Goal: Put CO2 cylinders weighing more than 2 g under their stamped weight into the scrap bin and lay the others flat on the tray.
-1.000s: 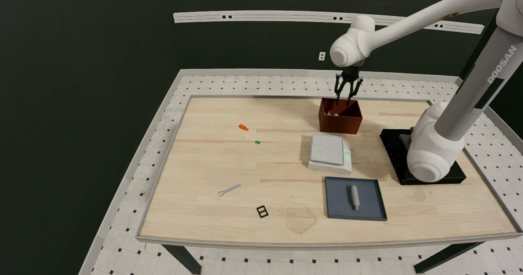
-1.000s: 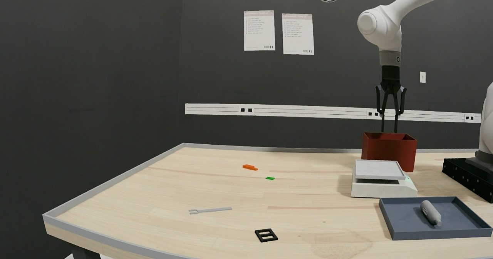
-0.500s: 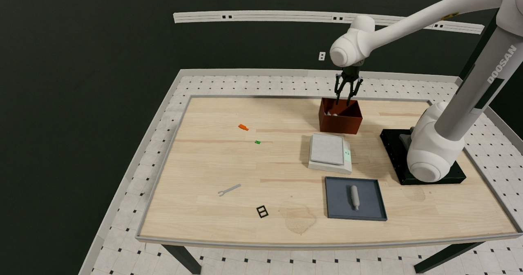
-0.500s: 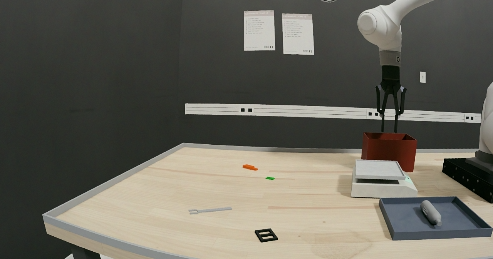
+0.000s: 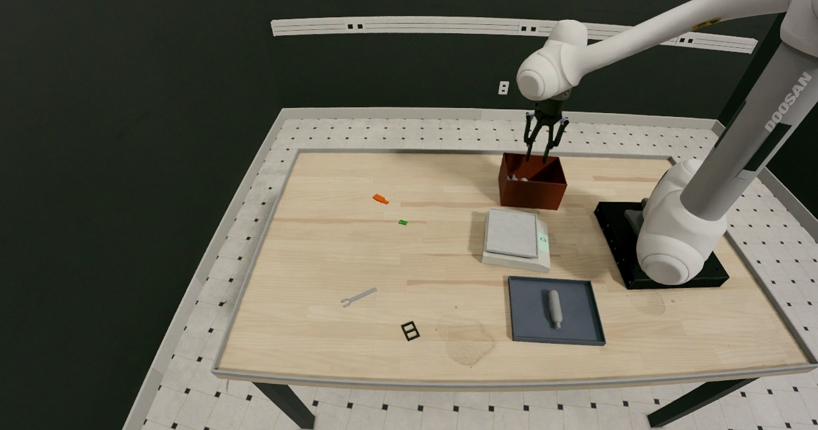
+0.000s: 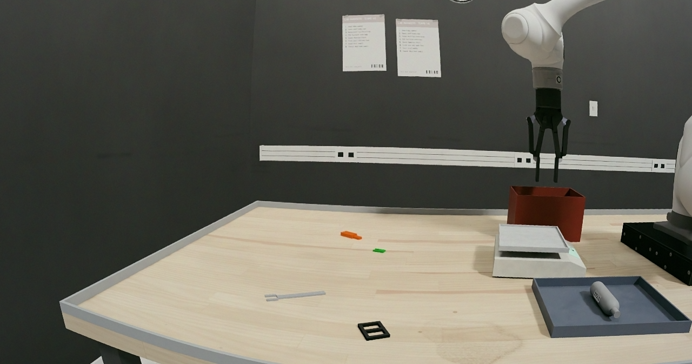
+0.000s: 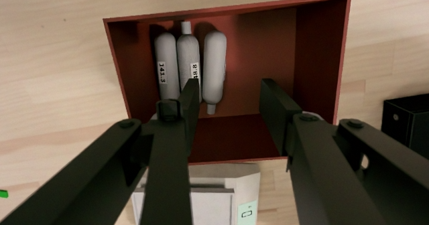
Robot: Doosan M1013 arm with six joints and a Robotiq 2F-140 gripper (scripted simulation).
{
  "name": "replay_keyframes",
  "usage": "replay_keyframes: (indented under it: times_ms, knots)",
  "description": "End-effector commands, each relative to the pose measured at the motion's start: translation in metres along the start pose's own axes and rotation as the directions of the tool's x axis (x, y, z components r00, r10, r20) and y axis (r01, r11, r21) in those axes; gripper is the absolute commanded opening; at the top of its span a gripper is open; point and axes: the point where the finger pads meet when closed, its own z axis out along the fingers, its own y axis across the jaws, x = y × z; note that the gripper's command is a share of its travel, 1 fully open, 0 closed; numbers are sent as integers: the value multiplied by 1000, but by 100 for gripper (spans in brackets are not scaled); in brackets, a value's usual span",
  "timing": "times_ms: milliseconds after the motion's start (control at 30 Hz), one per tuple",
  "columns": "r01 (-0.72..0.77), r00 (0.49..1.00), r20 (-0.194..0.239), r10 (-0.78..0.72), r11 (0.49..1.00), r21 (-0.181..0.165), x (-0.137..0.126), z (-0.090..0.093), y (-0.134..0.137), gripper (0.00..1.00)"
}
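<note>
My gripper [image 5: 539, 156] [image 6: 545, 178] [image 7: 229, 94] is open and empty, hanging just above the red scrap bin [image 5: 532, 197] [image 6: 546, 212] [image 7: 318, 57]. Three grey CO2 cylinders [image 7: 166, 67] [image 7: 188, 55] [image 7: 214, 67] lie side by side on the bin's floor at its left side. They show only as pale spots in the top view [image 5: 519, 177]. One more cylinder [image 5: 553, 307] [image 6: 604, 298] lies flat on the floor of the dark grey tray [image 5: 526, 319] [image 6: 566, 313]. The scale [image 5: 512, 232] [image 6: 532, 238] [image 7: 214, 198] stands between bin and tray with nothing on its plate.
The arm's black base [image 5: 617, 238] [image 6: 653, 250] [image 7: 407, 118] stands right of the scale. On the left half of the table lie an orange piece [image 5: 380, 199], a green piece [image 5: 402, 222], a grey wrench [image 5: 358, 297] and a black buckle [image 5: 409, 331].
</note>
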Motion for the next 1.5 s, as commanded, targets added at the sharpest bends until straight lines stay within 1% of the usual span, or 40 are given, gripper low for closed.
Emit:
replay_keyframes:
  times_ms: [0,67,267,433,1467]
  knots:
    - [0,1000,0,0,1000,1,0,-9,0,39]
    - [0,1000,0,0,1000,1,0,-9,0,39]
    - [0,1000,0,0,1000,1,0,-23,0,39]
    - [0,1000,0,0,1000,1,0,-29,0,39]
    - [0,1000,0,0,1000,1,0,-30,0,39]
